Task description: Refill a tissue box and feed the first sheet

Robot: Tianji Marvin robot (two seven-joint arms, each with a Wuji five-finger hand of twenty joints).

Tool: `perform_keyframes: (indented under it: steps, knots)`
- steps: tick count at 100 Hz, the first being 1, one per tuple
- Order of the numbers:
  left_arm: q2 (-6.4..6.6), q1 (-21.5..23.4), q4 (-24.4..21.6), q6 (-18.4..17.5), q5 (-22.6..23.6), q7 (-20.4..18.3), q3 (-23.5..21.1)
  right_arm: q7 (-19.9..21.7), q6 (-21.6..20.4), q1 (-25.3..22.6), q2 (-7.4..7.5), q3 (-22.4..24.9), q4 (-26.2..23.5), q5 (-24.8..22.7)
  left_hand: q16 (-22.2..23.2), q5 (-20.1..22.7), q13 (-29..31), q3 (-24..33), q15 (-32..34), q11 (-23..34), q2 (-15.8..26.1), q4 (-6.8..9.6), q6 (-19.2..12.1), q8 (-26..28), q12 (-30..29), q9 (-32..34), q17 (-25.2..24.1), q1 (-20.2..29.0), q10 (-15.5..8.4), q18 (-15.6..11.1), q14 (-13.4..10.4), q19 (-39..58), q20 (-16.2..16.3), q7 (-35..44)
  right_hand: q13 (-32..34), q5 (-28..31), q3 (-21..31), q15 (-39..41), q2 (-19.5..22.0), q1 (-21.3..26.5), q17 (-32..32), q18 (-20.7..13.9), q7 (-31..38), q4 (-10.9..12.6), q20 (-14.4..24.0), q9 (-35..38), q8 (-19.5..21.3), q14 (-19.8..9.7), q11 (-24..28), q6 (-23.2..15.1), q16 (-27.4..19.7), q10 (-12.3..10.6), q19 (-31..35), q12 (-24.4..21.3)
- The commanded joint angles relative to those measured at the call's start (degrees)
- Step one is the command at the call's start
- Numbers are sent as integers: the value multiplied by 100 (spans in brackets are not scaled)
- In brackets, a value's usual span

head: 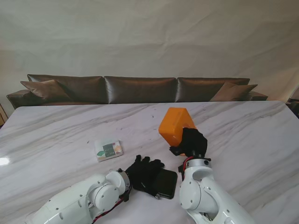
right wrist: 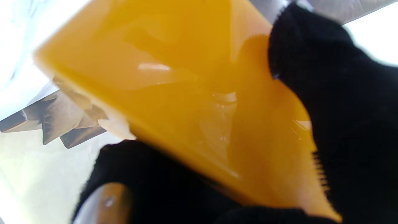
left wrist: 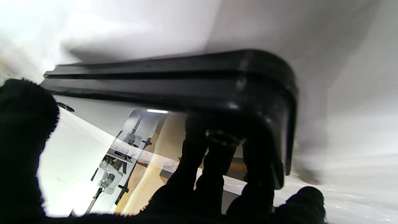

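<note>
Fingers [right wrist: 342, 102] of the right hand [head: 192, 142], in black gloves, grasp the orange box [head: 175, 125] and hold it tilted, clear of the bench [head: 243, 135], right of centre. The stand's view shows only its outer shell, with the hand at its nearer end. Its wrist view adds what the stand cannot see: the box [right wrist: 174, 93] is glossy, translucent orange with a rounded edge, and gloved fingers lie across two of its sides.

Fingers [left wrist: 199, 174] of the left hand [head: 144, 172] rest on a flat black lid [head: 166, 183] lying on the bench just nearer to me than the box. From the stand it looks like a plain dark slab with rounded corners. The left wrist view shows the lid [left wrist: 174, 77] has a grooved rim and a turned-down lip, with fingertips curled against its edge; whether they truly clamp it I cannot tell.

Only the stand's view shows the tissue pack [head: 108, 150], small, white and green, lying flat on the bench left of both hands and apart from them.
</note>
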Motion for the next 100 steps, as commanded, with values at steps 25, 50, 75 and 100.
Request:
perform_keyframes:
  steps: [25, 50, 75, 100]
  knots:
    - [-132, 366, -24, -490, 275, 985, -598, 115, -191, 182, -96, -33, 91, 484, 306, 36, 318, 186, 774, 96, 70, -184, 1, 191, 444, -176, 94, -181, 93, 207, 220, 6120, 54, 262, 332, -20, 1105, 1946, 995, 457, 65, -783, -83, 509, -152, 475, 219, 222, 81, 111, 131, 290, 936, 98]
    - [-328, 361, 115, -786, 312, 1854, -761, 80, -445, 391, -200, -103, 335, 1019, 403, 86, 405, 223, 1204, 384, 67, -172, 49, -263, 339, -7, 198, -154, 158, 87, 210, 6487, 134, 892, 333, -103, 921, 1801, 1197, 373, 38, -720, -125, 429, -240, 372, 260, 247, -39, -80, 32, 225, 799, 182]
    - [-429, 371, 49, -270, 389, 2195, -741, 61, -699, 445, -309, -183, 456, 1663, 525, 83, 708, -599, 1398, 722, 629, 48, 71, -485, 150, 152, 83, 517, 249, 60, 86, 6457, 88, 1039, 333, -105, 876, 1728, 1235, 366, 24, -686, -143, 412, -284, 338, 268, 265, -81, -120, -20, 212, 739, 204]
    - [-550, 404, 106, -22, 449, 2708, -717, 165, -949, 446, -395, -249, 593, 2398, 778, 91, 1003, -1150, 1551, 1276, 951, 248, -15, -487, 109, 294, 119, 1038, 182, 70, -31, 6546, 123, 1278, 330, -18, 830, 1528, 1102, 324, -4, -524, -247, 304, -356, 413, 165, 396, -316, -198, -132, 203, 630, 66]
